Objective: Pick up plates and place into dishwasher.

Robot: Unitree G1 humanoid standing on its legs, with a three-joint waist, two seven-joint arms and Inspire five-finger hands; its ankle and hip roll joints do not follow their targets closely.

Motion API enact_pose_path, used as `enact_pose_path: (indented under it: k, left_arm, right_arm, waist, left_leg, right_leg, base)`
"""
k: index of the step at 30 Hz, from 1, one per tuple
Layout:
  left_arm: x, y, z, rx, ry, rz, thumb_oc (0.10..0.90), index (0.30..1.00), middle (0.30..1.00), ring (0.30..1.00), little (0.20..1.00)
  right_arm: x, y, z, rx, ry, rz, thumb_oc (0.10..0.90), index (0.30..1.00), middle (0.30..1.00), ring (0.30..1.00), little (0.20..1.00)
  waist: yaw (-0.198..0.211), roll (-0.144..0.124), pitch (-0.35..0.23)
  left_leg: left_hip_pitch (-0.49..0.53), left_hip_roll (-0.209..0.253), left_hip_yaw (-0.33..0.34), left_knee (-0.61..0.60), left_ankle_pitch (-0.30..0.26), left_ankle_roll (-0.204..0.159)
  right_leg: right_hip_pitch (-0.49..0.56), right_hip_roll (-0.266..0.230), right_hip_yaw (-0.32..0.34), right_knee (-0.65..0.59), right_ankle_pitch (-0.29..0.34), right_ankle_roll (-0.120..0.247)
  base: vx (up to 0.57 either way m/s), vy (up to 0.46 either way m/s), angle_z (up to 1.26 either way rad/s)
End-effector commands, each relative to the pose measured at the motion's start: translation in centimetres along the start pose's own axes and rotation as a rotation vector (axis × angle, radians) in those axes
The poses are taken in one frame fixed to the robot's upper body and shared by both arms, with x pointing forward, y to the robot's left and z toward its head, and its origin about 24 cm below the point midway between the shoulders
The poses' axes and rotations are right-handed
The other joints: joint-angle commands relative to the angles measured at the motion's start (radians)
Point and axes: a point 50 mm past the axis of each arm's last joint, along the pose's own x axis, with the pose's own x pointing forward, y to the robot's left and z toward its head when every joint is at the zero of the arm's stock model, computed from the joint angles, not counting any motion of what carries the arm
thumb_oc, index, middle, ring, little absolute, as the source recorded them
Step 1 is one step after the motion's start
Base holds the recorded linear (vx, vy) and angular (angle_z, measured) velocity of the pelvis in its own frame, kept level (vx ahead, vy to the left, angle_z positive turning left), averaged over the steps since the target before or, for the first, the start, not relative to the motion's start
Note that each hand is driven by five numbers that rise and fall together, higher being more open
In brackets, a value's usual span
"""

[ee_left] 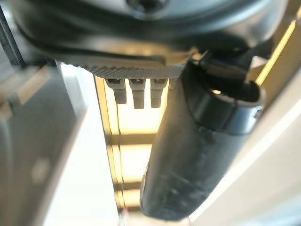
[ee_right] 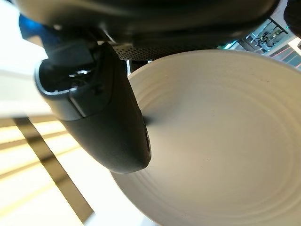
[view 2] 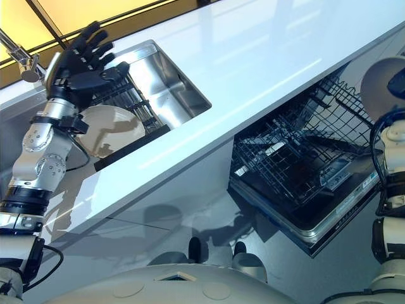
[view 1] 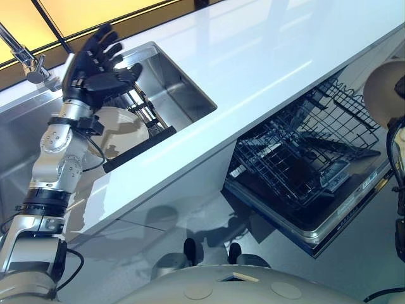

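A cream plate (view 1: pixel 120 130) lies on a black rack (view 1: pixel 140 144) inside the steel sink (view 1: pixel 180 88). My left hand (view 1: pixel 95 63) is raised just above that plate, open, fingers spread, touching nothing. At the far right a second cream plate (view 2: pixel 381 77) hangs over the open dishwasher's pulled-out wire rack (view 1: pixel 304 155). My right hand (ee_right: pixel 108 117) is shut on this plate (ee_right: pixel 221 141), its thumb pressed against the ribbed face. The rack below looks free of dishes.
A white counter (view 1: pixel 272 57) runs diagonally between sink and dishwasher. The dishwasher door (view 1: pixel 329 221) lies folded down under the rack. A chrome faucet (view 1: pixel 25 58) stands at the sink's far left corner.
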Motion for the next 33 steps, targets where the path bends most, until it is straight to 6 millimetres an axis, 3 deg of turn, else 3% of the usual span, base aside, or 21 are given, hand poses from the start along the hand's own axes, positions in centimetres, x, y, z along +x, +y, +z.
enact_pose_path:
  k: [1, 5, 9, 16, 30, 31, 32, 33]
  left_arm:
    - [0.8, 2.1, 4.6, 0.111, -0.201, 0.074, 0.8, 0.9, 0.9, 0.9, 0.9]
    - [0.7, 2.4, 3.9, 0.119, -0.176, 0.098, 0.8, 0.9, 0.9, 0.9, 0.9]
    - [1.1, 1.6, 4.2, 0.124, -0.21, 0.092, 0.8, 0.9, 0.9, 0.9, 0.9]
    - [1.2, 0.6, 7.5, 0.097, -0.416, 0.096, 0.8, 0.9, 0.9, 0.9, 0.9]
    - [0.9, -0.1, 9.5, 0.094, -0.502, 0.089, 0.8, 0.9, 0.9, 0.9, 0.9]
    - [0.9, 0.0, 9.7, 0.096, -0.505, 0.086, 0.8, 0.9, 0.9, 0.9, 0.9]
    - [0.8, -0.1, 9.7, 0.097, -0.507, 0.085, 0.8, 0.9, 0.9, 0.9, 0.9]
    - [0.7, -0.1, 9.7, 0.097, -0.51, 0.082, 0.8, 0.9, 0.9, 0.9, 0.9]
  right_arm:
    - [1.8, -4.8, 2.9, -0.054, -0.166, -0.14, 0.1, 0.3, 0.3, 0.3, 0.2]
    - [1.2, -3.5, 2.6, -0.071, -0.172, -0.077, 0.1, 0.3, 0.3, 0.3, 0.2]
    - [1.1, -2.9, 3.5, -0.088, -0.204, -0.061, 0.1, 0.3, 0.3, 0.3, 0.2]
    - [2.4, -2.8, 5.7, -0.111, -0.191, -0.067, 0.1, 0.3, 0.3, 0.3, 0.2]
    - [3.0, -1.1, 5.2, -0.148, -0.042, -0.055, 0.116, 0.314, 0.314, 0.314, 0.216]
    - [2.9, -0.9, 5.1, -0.151, -0.031, -0.046, 0.21, 0.394, 0.394, 0.394, 0.31]
    - [2.8, -0.8, 4.9, -0.15, -0.026, -0.04, 0.468, 0.615, 0.615, 0.615, 0.568]
    - [2.7, -0.6, 4.8, -0.146, -0.025, -0.035, 0.8, 0.9, 0.9, 0.9, 0.9]
  waist:
    - [0.015, 0.02, -0.098]
    - [0.012, 0.03, -0.069]
    - [0.015, 0.044, -0.022]
    - [0.047, 0.071, 0.062]
    - [0.084, 0.113, 0.136]
    - [0.085, 0.113, 0.138]
    - [0.086, 0.113, 0.138]
    - [0.087, 0.112, 0.138]
  left_leg:
    - [0.035, -0.006, 0.024, 0.037, -0.127, -0.021]
    - [0.015, -0.004, 0.022, 0.063, -0.128, -0.025]
    - [-0.04, -0.007, 0.012, 0.109, -0.125, -0.036]
    - [-0.139, -0.011, -0.024, 0.167, -0.104, -0.062]
    - [-0.223, -0.002, -0.045, 0.194, -0.074, -0.082]
    - [-0.225, -0.003, -0.045, 0.195, -0.073, -0.08]
    - [-0.224, -0.003, -0.044, 0.195, -0.074, -0.079]
    - [-0.222, -0.004, -0.044, 0.194, -0.074, -0.078]
  right_leg:
    - [-0.036, 0.065, -0.032, 0.195, -0.197, -0.01]
    - [-0.058, 0.057, -0.045, 0.23, -0.206, -0.016]
    - [-0.098, 0.05, -0.051, 0.254, -0.207, -0.026]
    - [-0.147, 0.045, -0.064, 0.26, -0.2, -0.045]
    - [-0.234, 0.025, -0.09, 0.304, -0.202, -0.057]
    - [-0.239, 0.025, -0.09, 0.309, -0.202, -0.058]
    - [-0.241, 0.024, -0.09, 0.311, -0.202, -0.058]
    - [-0.242, 0.024, -0.091, 0.312, -0.203, -0.058]
  base:
    - [0.07, -0.032, 0.01]
    - [0.07, -0.041, 0.0]
    - [-0.01, -0.043, 0.04]
    - [-0.04, -0.045, 0.18]
    - [-0.05, -0.009, 0.14]
    - [-0.05, -0.02, 0.18]
    - [-0.03, -0.018, 0.13]
    - [-0.02, -0.014, 0.07]
